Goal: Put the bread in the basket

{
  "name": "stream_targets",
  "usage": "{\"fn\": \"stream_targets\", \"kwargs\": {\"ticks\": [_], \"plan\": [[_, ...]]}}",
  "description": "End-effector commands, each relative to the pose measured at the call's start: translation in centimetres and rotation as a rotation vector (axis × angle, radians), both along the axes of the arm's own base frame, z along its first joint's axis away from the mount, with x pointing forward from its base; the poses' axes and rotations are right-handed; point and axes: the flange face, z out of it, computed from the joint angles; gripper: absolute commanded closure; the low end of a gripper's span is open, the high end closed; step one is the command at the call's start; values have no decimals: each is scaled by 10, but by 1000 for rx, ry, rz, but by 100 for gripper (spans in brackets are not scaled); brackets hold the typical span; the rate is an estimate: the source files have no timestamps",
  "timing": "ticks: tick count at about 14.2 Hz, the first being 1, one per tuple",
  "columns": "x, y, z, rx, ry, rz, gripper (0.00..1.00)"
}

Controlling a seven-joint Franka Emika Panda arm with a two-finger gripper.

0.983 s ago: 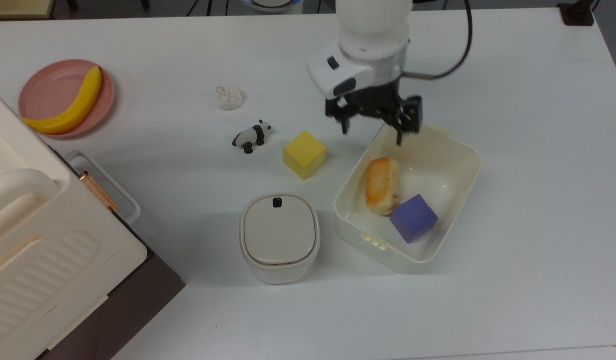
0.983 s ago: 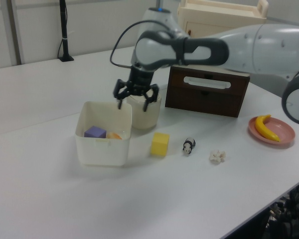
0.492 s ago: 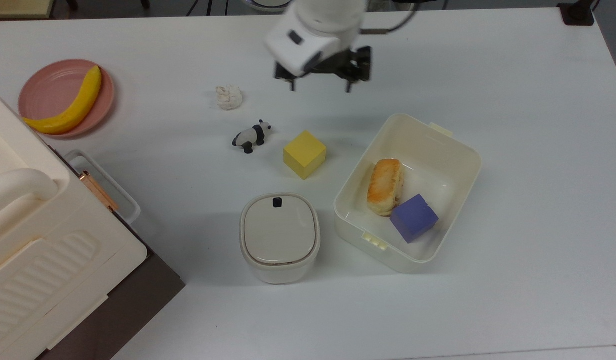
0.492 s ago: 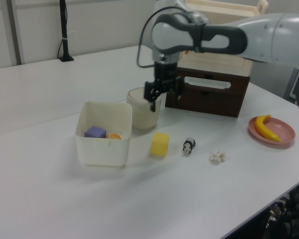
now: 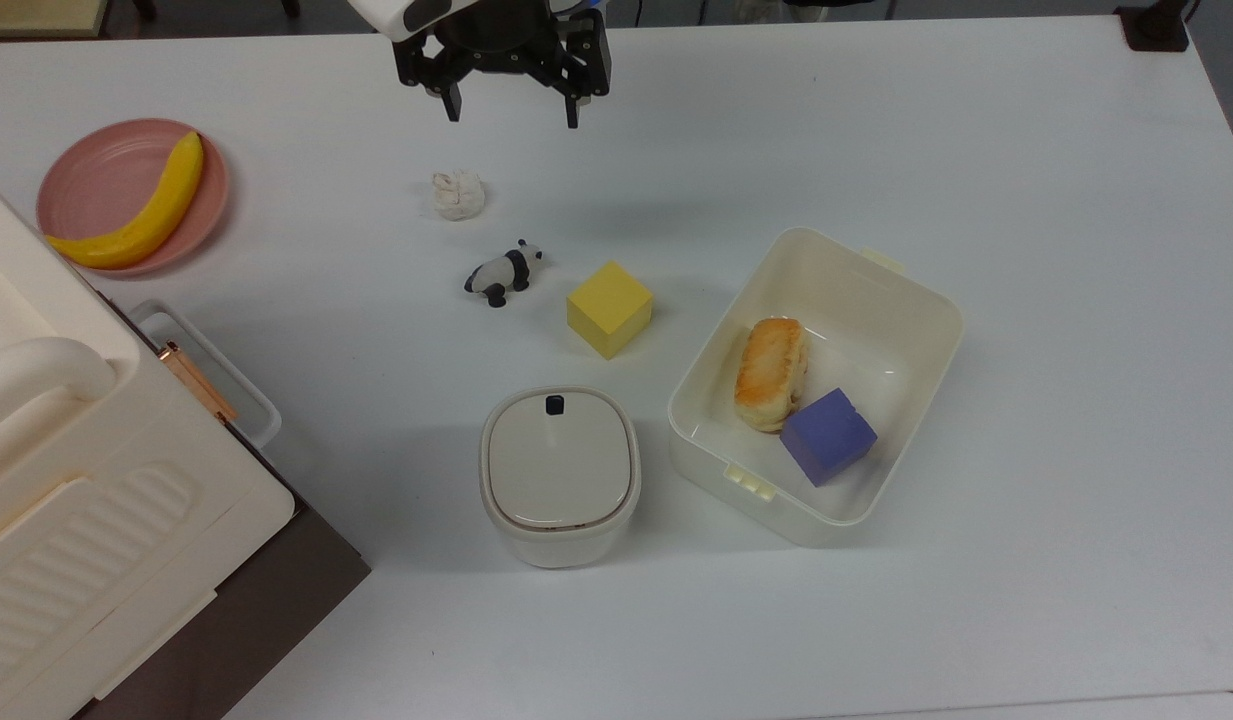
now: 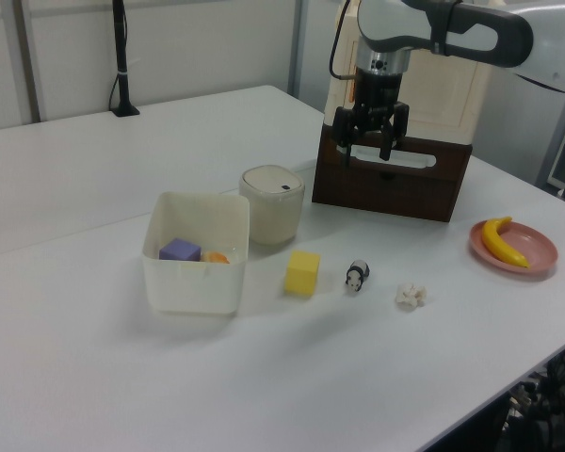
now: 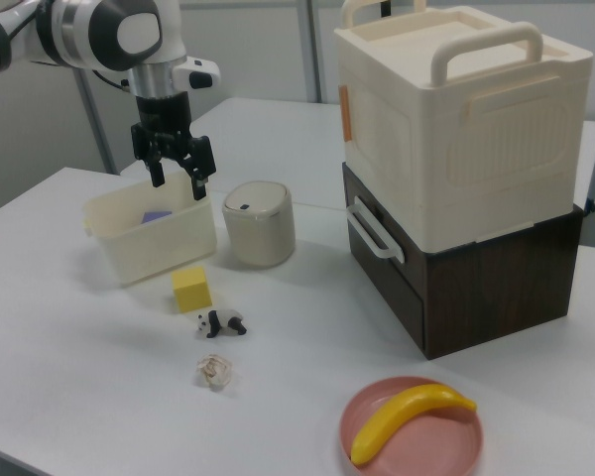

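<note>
1. Worktop [image 5: 1026, 150]: white and flat, carrying every item listed here. Step in hand, as judged: the loaf is already placed, so what remains is taking the arm clear. Done well, that means staying high above the loose items and not passing back over the tub.

2. Basket [image 5: 916, 290]: large cream-white rectangular tub, rounded corners, smooth walls, small clip tabs on the rim. It stands on the top view's right, just beside the yellow cube [image 5: 609, 308] and the lidded pot [image 5: 560, 474]. Upright and open-topped.

3. Claw [image 5: 508, 110]: black, two fingers spread apart, holding nothing. It hangs above the far edge of the worktop, well apart from the basket, with the small white lump [image 5: 459, 194] lying nearest on the surface. In the left view the claw [image 6: 367, 151] hangs in front of the dark wooden box.

4. Purple cube [image 5: 827, 436]: inside the basket, touching the lower end of the bread.

5. Bread [image 5: 769, 372]: small oblong loaf, pale cream sides, glossy orange-brown top browned unevenly. It lies flat on the basket floor, close to the wall on the top view's left. The task reads as complete.
</note>
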Motion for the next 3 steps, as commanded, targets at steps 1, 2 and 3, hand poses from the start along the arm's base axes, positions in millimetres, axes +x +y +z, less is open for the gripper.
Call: {"fn": "stream_targets", "kwargs": {"ticks": [1,2,3], "plan": [[-15,17,-3,-24,20,26,0],[-15,21,-6,-44,24,37,0],[-15,22,-7,-52,25,39,0]]}}
